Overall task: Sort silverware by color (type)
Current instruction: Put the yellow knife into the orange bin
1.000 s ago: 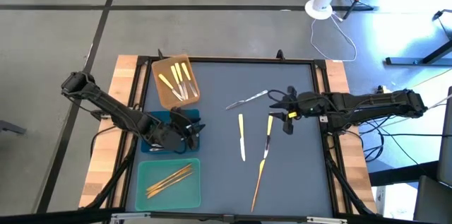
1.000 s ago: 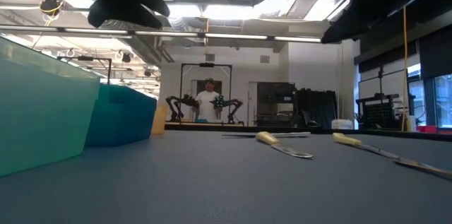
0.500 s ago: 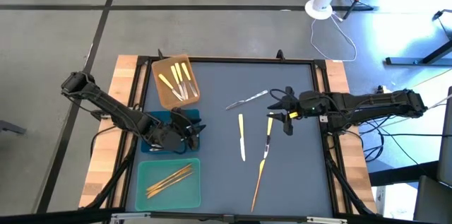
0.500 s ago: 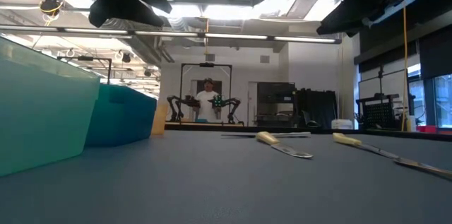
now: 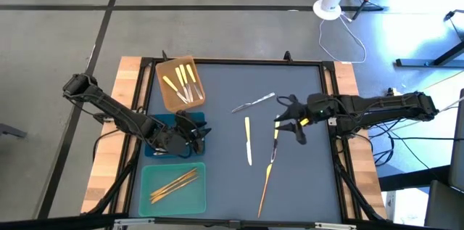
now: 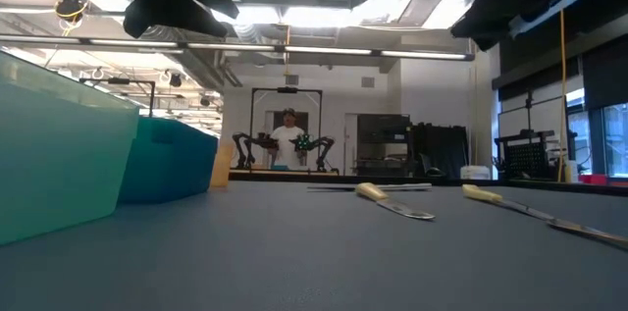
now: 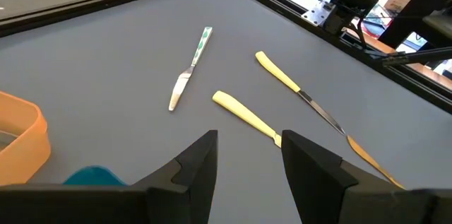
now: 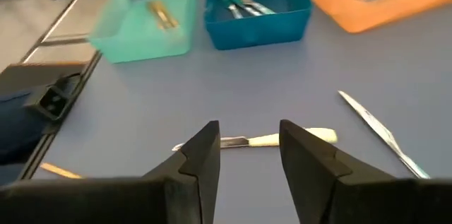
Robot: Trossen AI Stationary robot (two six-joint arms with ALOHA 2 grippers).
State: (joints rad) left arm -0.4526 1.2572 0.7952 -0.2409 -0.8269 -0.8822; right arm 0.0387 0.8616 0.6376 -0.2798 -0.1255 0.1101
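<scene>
The right gripper [image 5: 284, 116] hung with its two dark fingers [image 8: 200, 155] spread apart and nothing between them, above the right half of the grey table [image 5: 217, 99]. Seen from its wrist camera, a yellow-handled knife [image 8: 272, 140] lay crosswise on the mat just beyond the fingertips, not yet inside the gap. A silver knife [image 8: 378, 132] lay off to one side of it, apart.

From above, the gripper sat over the upper end of a second yellow-handled knife [image 5: 275, 139], with the first one [image 5: 248, 141] lying parallel just beside it. An orange-gold utensil [image 5: 265, 183] extended from the lower tip of that second knife, touching or nearly so. The silver knife [image 5: 254, 103] lay near, toward the table's far edge.

The likely trouble: these pieces were thin and flat on the mat, so closing fingers could skate over a handle or push it away. A descent beside the touching pair could also drag the orange-gold piece along.

The left gripper [image 5: 197, 130] waited over the blue tray [image 5: 156, 120], its fingers also apart and empty. The brown tray [image 5: 168, 96] held yellow-handled pieces, and the teal tray [image 5: 148, 179] held orange-gold ones.
</scene>
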